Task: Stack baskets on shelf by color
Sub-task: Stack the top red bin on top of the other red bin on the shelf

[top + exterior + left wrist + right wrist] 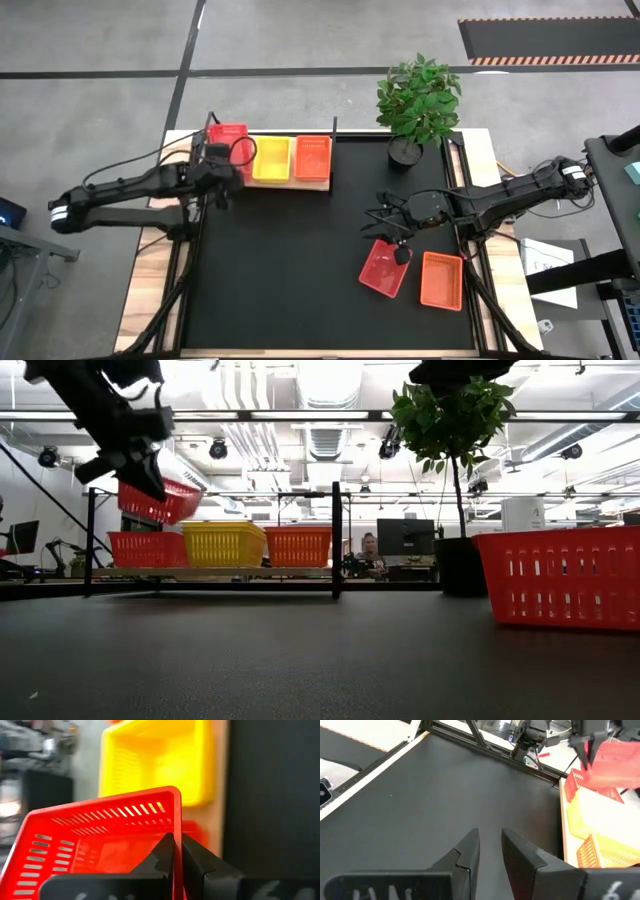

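**Left arm holding red basket above shelf, right arm idle over mat**

We see the left gripper (222,178) at upper left of the high view, fingers (165,852) pinching the rim of a pinkish-red rectangular plastic mesh basket (155,500). In the low view that held basket hangs tilted in the air at upper left, above another pinkish-red mesh basket (147,548) sitting on the flat light-wood shelf board (318,184). Held basket and the one below look apart, not nested.

Shelf row, left to right in the low view: that pinkish-red basket, a yellow mesh basket (272,159) in the middle, an orange mesh basket (312,157) on the right. We cannot tell from these views how many baskets each stack holds.

The right gripper (400,248) is at centre right of the high view, over the black mat worktop (280,280). In its wrist view the fingers (465,852) stand slightly spread with a narrow gap, nothing between them. In the high view its tip overlaps the upper edge of a loose pinkish-red mesh basket (383,270); contact we cannot tell. Just right of that one, a loose orange mesh basket (441,281) lies on the mat.

A potted green plant (418,100) stands at the worktop's upper right corner.
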### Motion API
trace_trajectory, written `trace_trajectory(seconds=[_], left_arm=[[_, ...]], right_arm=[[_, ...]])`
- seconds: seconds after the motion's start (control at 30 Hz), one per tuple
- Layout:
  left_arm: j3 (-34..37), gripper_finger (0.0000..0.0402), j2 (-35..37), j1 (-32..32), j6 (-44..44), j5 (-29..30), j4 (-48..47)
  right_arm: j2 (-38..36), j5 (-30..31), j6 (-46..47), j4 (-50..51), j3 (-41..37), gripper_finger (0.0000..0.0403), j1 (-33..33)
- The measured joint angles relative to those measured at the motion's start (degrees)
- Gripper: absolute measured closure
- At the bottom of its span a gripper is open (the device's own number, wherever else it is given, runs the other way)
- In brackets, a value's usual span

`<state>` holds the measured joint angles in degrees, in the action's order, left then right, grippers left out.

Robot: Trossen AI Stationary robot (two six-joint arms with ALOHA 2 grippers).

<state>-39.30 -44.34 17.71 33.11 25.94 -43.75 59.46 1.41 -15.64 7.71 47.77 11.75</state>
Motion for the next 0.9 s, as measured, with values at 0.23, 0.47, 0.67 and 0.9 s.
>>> trace_trajectory(seconds=[0.23, 0.47, 0.67, 0.9], left_arm=[[0.03, 0.0402, -3.98, 3.12, 0.54, -3.17, -0.29], [0.14, 0.0401, -5.31, 3.35, 0.74, -3.11, -0.17], [0.19, 0.0382, -4.76, 3.61, 1.79, -3.07, -0.23], [0.25, 0.0339, -2.85, 4.04, 2.37, -2.47, -0.22]], right_arm=[[0.00, -0.02, 0.02, 0.09, 0.00, 0.0330, 0.00], [0.00, -0.04, 0.02, 0.10, -0.02, 0.0330, 0.00], [0.00, -0.07, 0.14, 0.10, -0.02, 0.0330, 0.00], [0.00, -0.09, 0.17, 0.10, -0.02, 0.0330, 0.00]])
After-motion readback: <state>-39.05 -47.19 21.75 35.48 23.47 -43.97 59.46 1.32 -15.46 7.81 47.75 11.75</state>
